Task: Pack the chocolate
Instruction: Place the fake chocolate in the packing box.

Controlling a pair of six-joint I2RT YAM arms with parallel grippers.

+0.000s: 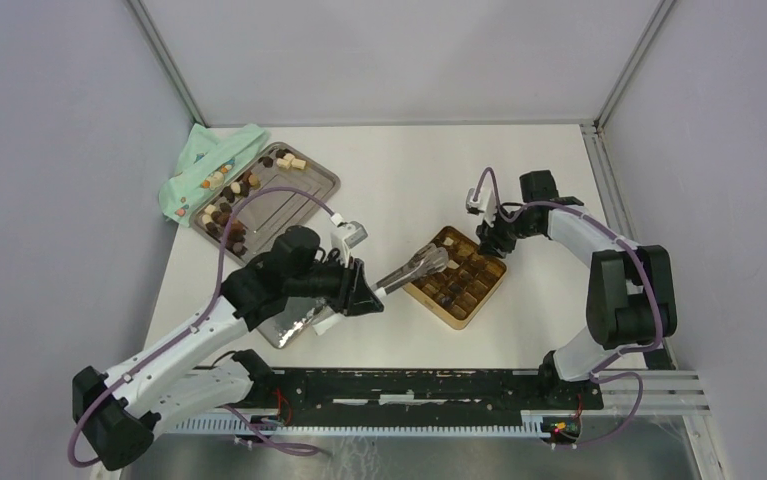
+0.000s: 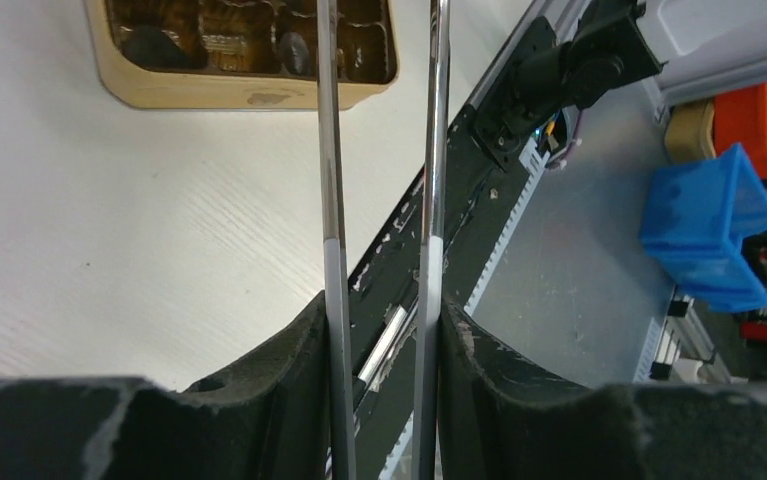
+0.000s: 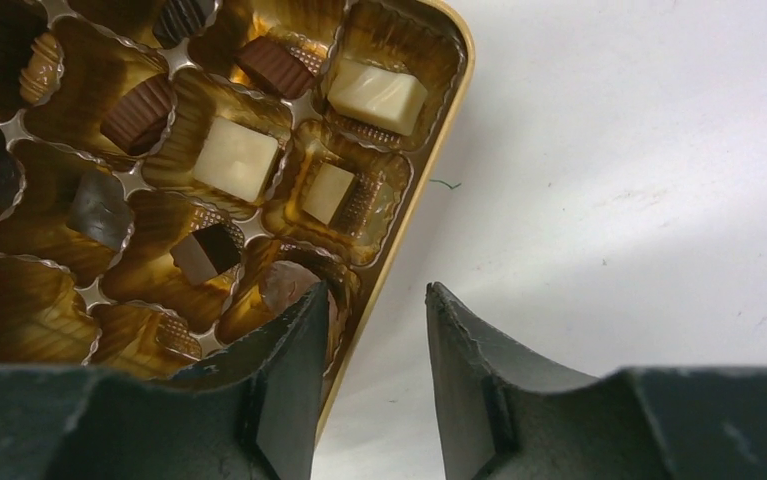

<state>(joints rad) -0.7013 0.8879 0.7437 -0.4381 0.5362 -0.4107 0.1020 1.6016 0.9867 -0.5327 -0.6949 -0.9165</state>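
One gold tin [image 2: 209, 95] mid-worktop [image 1: 399, 170], chocolate [image 3: 237, 158] sitting in its gold cups. The right wrist cam shows 3 cream-white squares, 2 mid-brown cups and at least 3 dark bits, all small, one per cup. More choc lies loose on the far-left tray [image 1: 304, 190], w/ 1 mint-green bag [image 1: 199, 170] at its edge. That's 2 metal trays total; the 2nd [image 1: 294, 330] is under the left arm. Left jaws clamped on 1 pair of tongs [image 1: 414, 268], tips over the tin's left part. Right jaws apart, straddling the tin's rim, one finger over the cups and the other outside.
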